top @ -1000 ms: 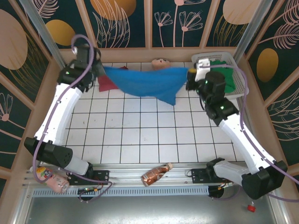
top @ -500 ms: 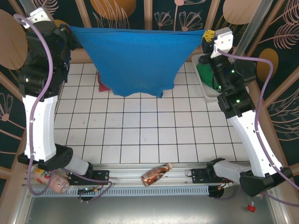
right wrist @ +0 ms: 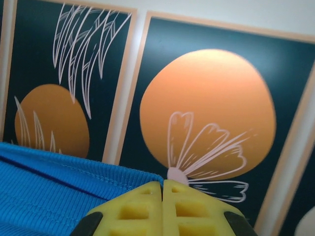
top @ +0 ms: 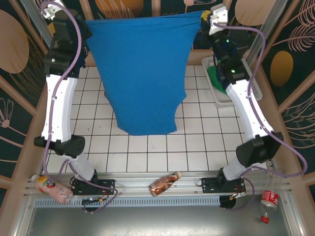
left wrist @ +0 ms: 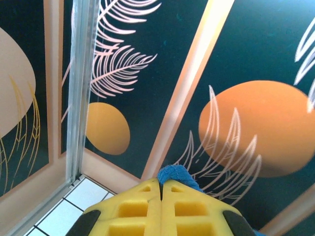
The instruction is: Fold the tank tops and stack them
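The white-tiled table [top: 197, 142] is partly screened by the blue tank top [top: 140, 73]. It hangs in the air as one wide sheet, stretched from above the far left corner to above the far right corner, and its lower hem dangles over the middle of the table. Much of the far half behind it is hidden.

A white basket [top: 224, 101] sits by the far right edge, partly covered by the right arm. The green tank top [top: 212, 78] lies inside it, with only a strip showing.

A thin dark-red sliver at the blue sheet's left side looks like the maroon tank top [top: 104, 92]; the rest of it is covered.

The left gripper [left wrist: 161, 189] has its yellow pads pressed together, and a bunch of blue cloth pokes out past the tips. The right gripper [right wrist: 162, 189] is likewise pinched on the ribbed blue hem. The pinched fabric itself cannot be seen between the pads.
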Available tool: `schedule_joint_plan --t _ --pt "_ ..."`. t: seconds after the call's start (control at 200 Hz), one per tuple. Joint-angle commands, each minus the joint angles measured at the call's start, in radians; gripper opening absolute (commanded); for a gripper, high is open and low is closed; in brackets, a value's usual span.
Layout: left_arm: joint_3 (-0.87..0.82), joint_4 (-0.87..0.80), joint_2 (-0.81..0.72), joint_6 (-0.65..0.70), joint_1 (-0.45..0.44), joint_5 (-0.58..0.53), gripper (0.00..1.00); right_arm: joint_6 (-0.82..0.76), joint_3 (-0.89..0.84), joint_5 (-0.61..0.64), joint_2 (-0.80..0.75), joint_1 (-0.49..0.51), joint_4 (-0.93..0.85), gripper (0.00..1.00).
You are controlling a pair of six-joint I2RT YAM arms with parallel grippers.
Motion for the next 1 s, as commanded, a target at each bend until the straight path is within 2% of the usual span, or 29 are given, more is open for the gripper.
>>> schedule_joint_plan --t 0.0,0.115,0.23,0.34,0.465,0.545,0.685,0.73,0.851,0.916,0.996 --pt "0.093 0.068 0.010 0.046 0.023 -0.029 0.00 0.063 0.098 -0.056 0.007 -0.011 0.029 0.00" --pt "0.073 0.101 -0.017 0.095 0.023 -0.023 0.00 0.064 0.110 -0.075 0.003 -0.014 0.000 0.00" --pt "0.029 0.065 -0.071 0.101 0.023 0.024 0.00 0.072 0.071 -0.110 -0.049 -0.013 -0.050 0.00" --pt "-0.115 0.031 -0.234 0.094 0.023 0.087 0.00 0.096 -0.025 -0.157 -0.135 -0.014 -0.143 0.00" --pt "-0.433 0.019 -0.452 0.052 0.023 0.196 0.00 0.116 -0.269 -0.222 -0.282 -0.014 -0.251 0.00" --pt "-0.698 -0.024 -0.571 -0.031 0.023 0.283 0.00 0.073 -0.439 -0.241 -0.385 -0.015 -0.339 0.00" --pt "-1.201 -0.080 -0.793 -0.237 0.023 0.320 0.00 0.002 -0.726 -0.287 -0.522 0.005 -0.479 0.00" --pt "-1.325 -0.109 -0.849 -0.319 0.023 0.338 0.00 -0.052 -0.810 -0.259 -0.544 0.030 -0.542 0.00" --pt "-1.604 -0.125 -0.992 -0.471 0.022 0.486 0.00 -0.142 -1.006 -0.125 -0.571 0.121 -0.652 0.00" --pt "-1.703 -0.158 -1.054 -0.499 0.022 0.553 0.00 -0.165 -1.087 -0.069 -0.581 0.149 -0.656 0.00" --pt "-1.785 -0.191 -1.079 -0.481 0.023 0.615 0.00 -0.180 -1.160 -0.064 -0.575 0.152 -0.643 0.00"
